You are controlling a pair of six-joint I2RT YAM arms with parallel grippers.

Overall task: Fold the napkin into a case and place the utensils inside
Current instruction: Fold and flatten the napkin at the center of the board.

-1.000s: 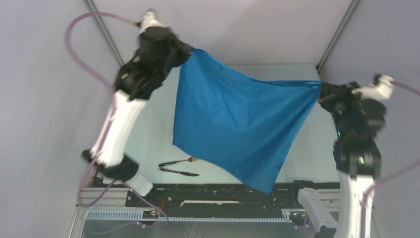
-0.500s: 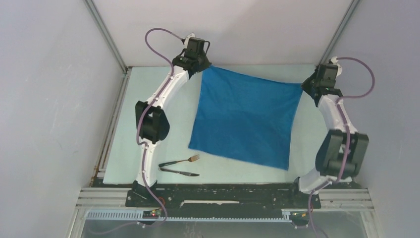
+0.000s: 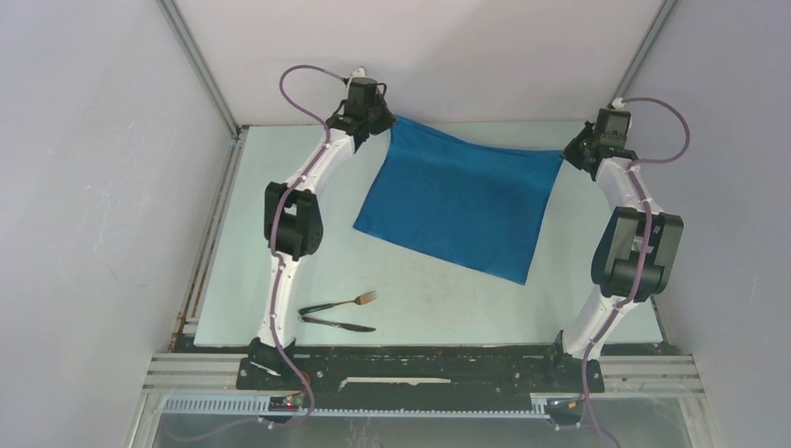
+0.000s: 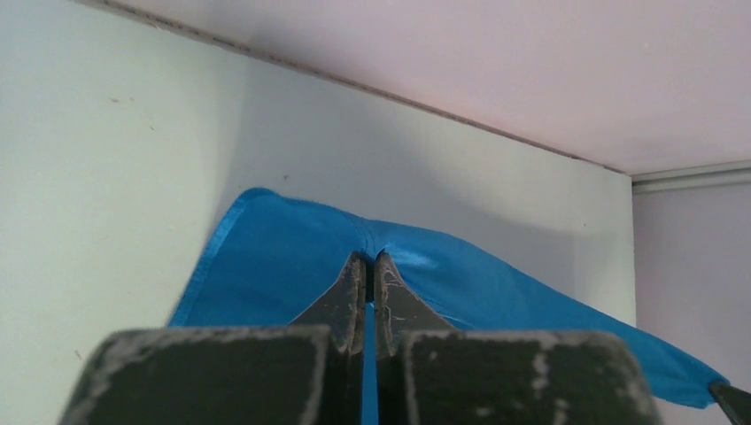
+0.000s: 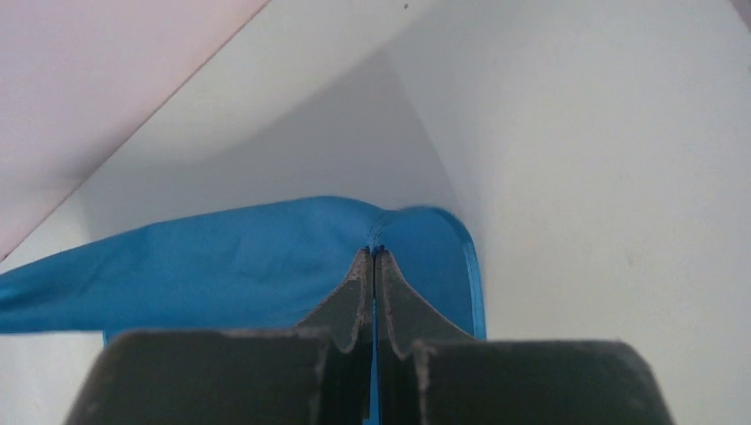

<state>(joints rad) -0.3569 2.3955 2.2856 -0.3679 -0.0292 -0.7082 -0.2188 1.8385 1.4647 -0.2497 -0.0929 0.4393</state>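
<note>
The bright blue napkin [image 3: 457, 196] is spread out between both arms over the far half of the table. My left gripper [image 3: 389, 119] is shut on its far left corner, with cloth [image 4: 292, 266] pinched between the fingertips [image 4: 356, 274]. My right gripper [image 3: 565, 155] is shut on the far right corner, where cloth [image 5: 221, 266] bunches at the tips [image 5: 363, 266]. The near edge of the napkin rests on the table. The fork [image 3: 340, 303] and the dark knife [image 3: 338, 324] lie side by side near the front left, apart from the cloth. No case is formed.
The pale table [image 3: 429, 308] is walled at the back and on both sides. A metal rail [image 3: 201, 271] runs along the left edge. The arm bases sit on the black bar [image 3: 420, 369] at the near edge.
Both arms have swung down and reached to the far side, carrying the napkin from hanging high in the air to lying spread low near the back wall. The utensils have not moved.
</note>
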